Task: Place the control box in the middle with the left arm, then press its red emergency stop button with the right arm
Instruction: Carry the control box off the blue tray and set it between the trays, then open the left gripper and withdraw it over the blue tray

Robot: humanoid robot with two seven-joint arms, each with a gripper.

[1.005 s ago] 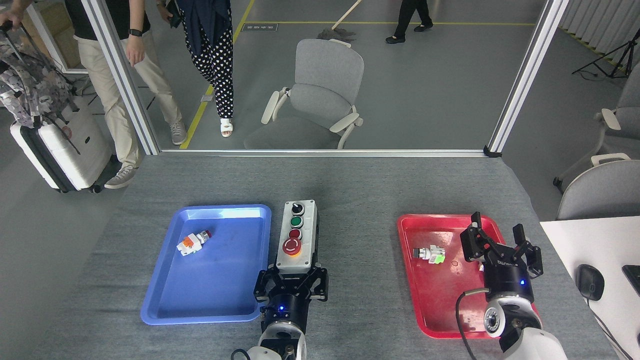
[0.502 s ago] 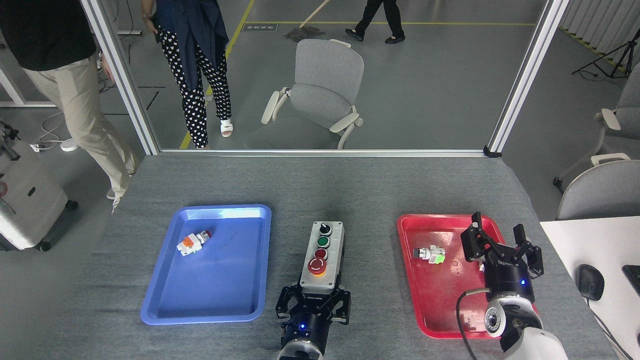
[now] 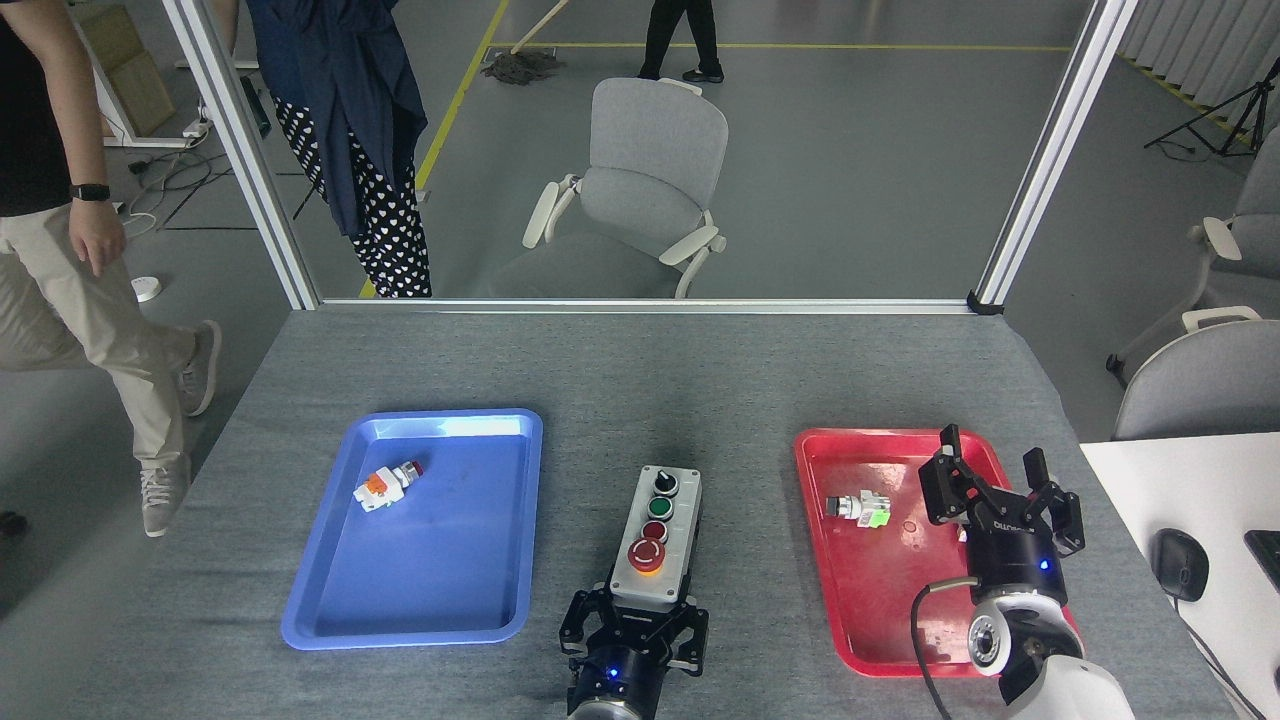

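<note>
Since a second ago, the control box [image 3: 657, 538] has travelled from beside the blue tray [image 3: 420, 530] to the grey surface [image 3: 700, 380] between that tray and the red tray [image 3: 880, 560], carried by the left gripper [image 3: 634, 628], whose fingers clasp its near end. Its red emergency stop button [image 3: 647, 553] faces up, nearest the gripper. The right gripper [image 3: 1000, 500] has stayed over the red tray, fingers spread wide, holding nothing. Small push-button parts lie in each tray.
</note>
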